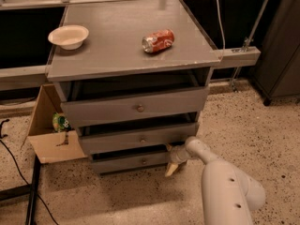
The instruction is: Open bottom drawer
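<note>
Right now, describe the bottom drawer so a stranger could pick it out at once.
Find the grey cabinet with a white bowl and a red can on top; three drawer fronts are stacked below. The bottom drawer is the lowest, nearest the floor, with the gripper at its right end. Its front is slimmer and narrower than the top drawer and middle drawer.

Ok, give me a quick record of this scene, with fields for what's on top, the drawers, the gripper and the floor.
on top: cabinet holds a bowl at left and a soda can lying on its side, right of centre
drawers: three; bottom drawer is lowest, with a round knob
arm: gripper is low, at the bottom drawer's right end
floor: cardboard box left of the cabinet
</note>
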{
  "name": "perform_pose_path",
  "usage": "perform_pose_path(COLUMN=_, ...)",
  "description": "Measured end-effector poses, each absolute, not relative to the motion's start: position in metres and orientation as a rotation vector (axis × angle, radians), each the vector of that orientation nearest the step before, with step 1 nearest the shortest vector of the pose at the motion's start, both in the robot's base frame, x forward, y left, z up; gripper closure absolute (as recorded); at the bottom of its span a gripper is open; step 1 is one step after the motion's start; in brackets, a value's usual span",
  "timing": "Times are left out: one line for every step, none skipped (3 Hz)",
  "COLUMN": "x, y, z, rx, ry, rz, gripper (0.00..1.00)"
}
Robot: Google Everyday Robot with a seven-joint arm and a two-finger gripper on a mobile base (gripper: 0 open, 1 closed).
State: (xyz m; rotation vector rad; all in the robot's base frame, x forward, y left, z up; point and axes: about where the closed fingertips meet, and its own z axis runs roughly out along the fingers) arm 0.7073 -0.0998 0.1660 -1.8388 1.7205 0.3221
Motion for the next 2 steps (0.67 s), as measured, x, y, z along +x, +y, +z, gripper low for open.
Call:
perform_pose_path(x=0.7156, y=-0.098, z=0.1574, rx=-1.857, ry=1.756, rz=0.335, gripper=0.0)
perform_pose_path(x=0.7108, y=-0.0982, z=0.1541, rx=-1.869, ry=1.853, rz=0.425, gripper=0.0)
